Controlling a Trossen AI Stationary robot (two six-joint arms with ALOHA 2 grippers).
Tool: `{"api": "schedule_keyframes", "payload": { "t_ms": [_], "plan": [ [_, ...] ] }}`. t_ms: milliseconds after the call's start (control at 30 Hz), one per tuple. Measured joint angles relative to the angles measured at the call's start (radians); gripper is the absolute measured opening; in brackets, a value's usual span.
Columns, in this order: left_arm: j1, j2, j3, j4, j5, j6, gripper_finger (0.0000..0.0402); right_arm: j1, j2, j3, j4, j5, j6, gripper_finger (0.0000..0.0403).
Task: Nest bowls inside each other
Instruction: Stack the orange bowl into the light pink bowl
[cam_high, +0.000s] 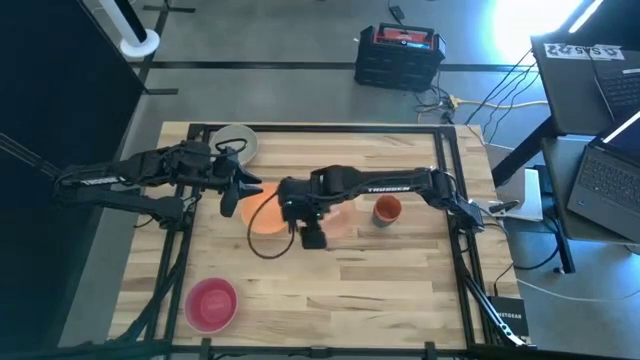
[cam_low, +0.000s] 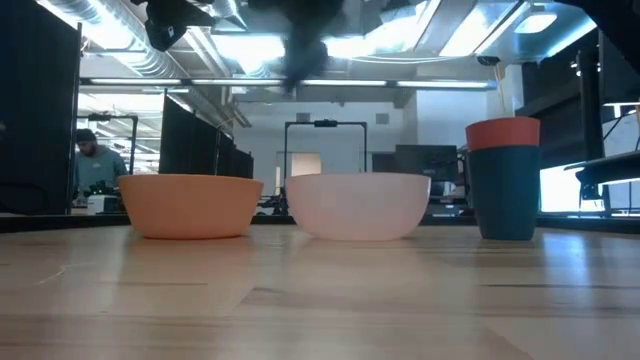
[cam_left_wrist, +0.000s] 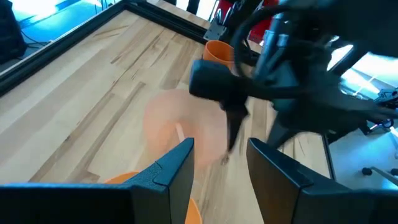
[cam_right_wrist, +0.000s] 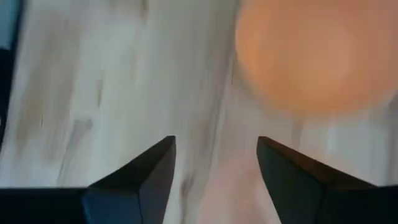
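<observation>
An orange bowl (cam_high: 264, 212) and a pale peach-pink bowl (cam_high: 343, 216) stand side by side on their bases at the table's middle, apart from each other (cam_low: 190, 205) (cam_low: 358, 205). My right gripper (cam_right_wrist: 214, 146) hangs open above the gap between them (cam_high: 292, 210), holding nothing. My left gripper (cam_left_wrist: 217, 165) is open too and waits just left of the orange bowl (cam_high: 240, 193). A small orange-red cup sits inside a dark blue one (cam_low: 503, 180) to the right. A grey-white bowl (cam_high: 235, 143) stands at the far edge. A pink bowl (cam_high: 211, 303) stands near left.
A dark frame (cam_high: 450, 150) runs round the table's edges. Beyond the far edge a black-and-red case (cam_high: 398, 55) stands on the floor. Laptops (cam_high: 600, 170) sit on a desk at the right. A person (cam_low: 95, 165) shows far behind the table in the low view.
</observation>
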Motion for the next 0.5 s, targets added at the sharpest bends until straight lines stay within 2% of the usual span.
{"api": "schedule_keyframes", "payload": {
  "t_ms": [400,500],
  "plan": [
    [0.056,-0.141,0.000,-0.191,-0.014,-0.007,0.0131,-0.007,0.140,-0.003,0.138,-0.044,-0.242,0.0189],
    [0.082,-0.177,0.000,-0.238,-0.023,-0.006,0.0131,-0.010,0.162,-0.004,0.182,-0.021,-0.267,0.0188]
  ]
}}
